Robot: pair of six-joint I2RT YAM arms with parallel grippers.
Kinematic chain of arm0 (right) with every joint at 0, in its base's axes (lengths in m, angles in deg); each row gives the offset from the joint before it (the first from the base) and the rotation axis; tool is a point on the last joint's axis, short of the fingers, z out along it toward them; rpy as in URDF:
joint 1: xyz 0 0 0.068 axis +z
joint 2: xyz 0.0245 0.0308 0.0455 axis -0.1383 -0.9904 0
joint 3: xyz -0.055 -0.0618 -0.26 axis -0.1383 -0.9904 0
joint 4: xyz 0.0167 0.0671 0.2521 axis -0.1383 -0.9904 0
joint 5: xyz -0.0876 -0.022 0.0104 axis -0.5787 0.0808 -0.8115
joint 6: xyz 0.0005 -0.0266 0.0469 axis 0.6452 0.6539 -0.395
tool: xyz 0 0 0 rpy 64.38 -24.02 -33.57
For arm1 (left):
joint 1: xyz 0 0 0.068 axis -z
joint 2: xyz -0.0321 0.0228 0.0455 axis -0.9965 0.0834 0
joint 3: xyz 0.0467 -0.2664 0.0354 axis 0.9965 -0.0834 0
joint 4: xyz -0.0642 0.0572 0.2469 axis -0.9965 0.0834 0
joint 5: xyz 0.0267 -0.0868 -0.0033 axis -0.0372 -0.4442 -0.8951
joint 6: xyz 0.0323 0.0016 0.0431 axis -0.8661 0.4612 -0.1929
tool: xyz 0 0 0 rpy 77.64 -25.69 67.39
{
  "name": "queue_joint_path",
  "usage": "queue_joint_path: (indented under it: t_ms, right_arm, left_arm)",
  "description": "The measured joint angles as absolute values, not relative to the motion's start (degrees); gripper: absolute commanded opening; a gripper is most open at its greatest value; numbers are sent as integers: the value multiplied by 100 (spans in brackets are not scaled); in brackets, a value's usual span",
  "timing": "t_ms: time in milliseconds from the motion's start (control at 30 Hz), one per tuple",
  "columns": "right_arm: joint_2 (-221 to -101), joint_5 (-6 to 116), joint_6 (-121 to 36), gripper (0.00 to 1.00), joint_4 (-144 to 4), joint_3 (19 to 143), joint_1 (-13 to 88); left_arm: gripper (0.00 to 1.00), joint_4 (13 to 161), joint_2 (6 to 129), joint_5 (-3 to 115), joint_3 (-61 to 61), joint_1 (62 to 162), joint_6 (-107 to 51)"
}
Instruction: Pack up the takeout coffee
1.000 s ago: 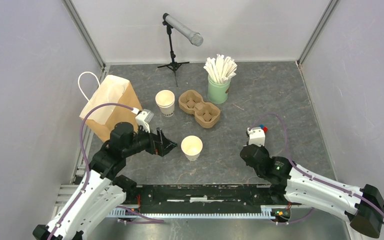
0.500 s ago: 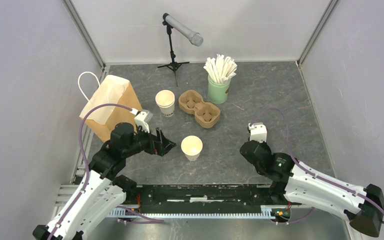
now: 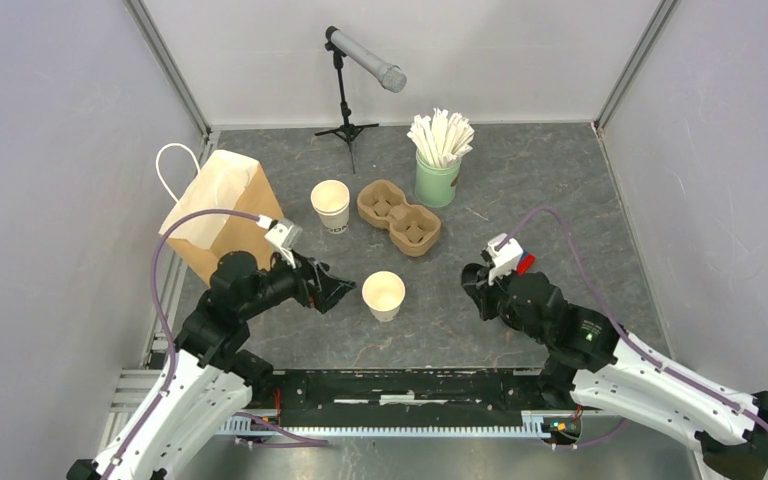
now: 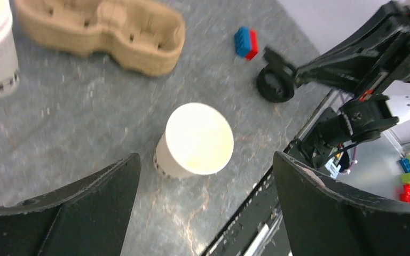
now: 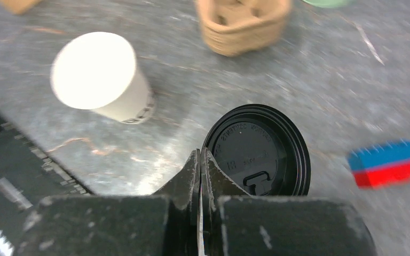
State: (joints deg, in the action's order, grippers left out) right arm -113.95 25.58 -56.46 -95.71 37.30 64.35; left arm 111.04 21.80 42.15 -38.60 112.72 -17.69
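Observation:
No lidded cup shows in any view. A lidless white paper cup with dark print near its base stands upright mid-table; it also shows in the left wrist view and the right wrist view. My right gripper is shut on the rim of a loose black lid, held above the table to the right of that cup. My left gripper is open and empty just left of the cup, with its fingers wide apart.
A second lidless white cup stands behind, beside a brown cardboard cup carrier. A brown paper bag lies at the left. A green cup of wrapped straws and a microphone stand are at the back. A red-and-blue brick lies by the right gripper.
My right gripper has swung left and forward, toward the lidless cup. My left gripper has shifted slightly and stays open beside the cup.

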Motion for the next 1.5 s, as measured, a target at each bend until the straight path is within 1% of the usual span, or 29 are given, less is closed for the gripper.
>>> queue_joint_path:
  t_ms: [100, 267, 400, 533, 600, 700, 800, 900, 1000, 1067, 1133, 1267, 1400, 1500]
  right_arm:
    - [-11380, 3443, -5331, 0, -9088, 3732, 6435]
    - [-11659, 4859, -5121, 0, -8467, 3865, 6435]
    - [-11865, 5692, -5099, 0, -8113, 3968, 6435]
    - [-12033, 6324, -5106, 0, -7908, 4075, 6437]
    - [-12140, 6562, -5130, 0, -7799, 4112, 6437]
    - [-12239, 6855, -5200, 0, -7637, 4121, 6437]
    - [-12274, 7073, -5292, 0, -7479, 4130, 6437]
    - [-12298, 7220, -5379, 0, -7324, 4180, 6437]
    - [-12302, 7316, -5442, 0, -7195, 4235, 6437]
    - [-12300, 7362, -5471, 0, -7132, 4261, 6437]
    - [-12300, 7423, -5501, 0, -7064, 4265, 6437]
    - [-12300, 7475, -5541, 0, -7047, 4265, 6437]
    - [-12300, 7486, -5547, 0, -7031, 4263, 6437]
    - [-12300, 7486, -5565, 0, -6975, 4246, 6437]
  left_arm:
    - [100, 10669, 2160, 4042, -3771, 11272, -2005]
    - [100, 10186, 2949, 3777, -3071, 11272, -2516]
    - [96, 9821, 3329, 2877, -2903, 11272, -3224]
    - [95, 9749, 3334, 1802, -2905, 11311, -4217]
    - [94, 9716, 3288, 1399, -2905, 11410, -4676]
    - [90, 9808, 3189, 1032, -2910, 11757, -5430]
    - [86, 10096, 3163, 1074, -2901, 12433, -6208]
    - [86, 10584, 3342, 1441, -2757, 13185, -6861]
    - [85, 10903, 3650, 1819, -2604, 13655, -7316]
    - [84, 11065, 3825, 2105, -2593, 13821, -7524]
    - [82, 11152, 3904, 2337, -2593, 13941, -7651]
    - [79, 11169, 3976, 2726, -2573, 14118, -7825]
    - [71, 11169, 4116, 2993, -2518, 14236, -7895]
    - [63, 11172, 4203, 3106, -2514, 14310, -7900]
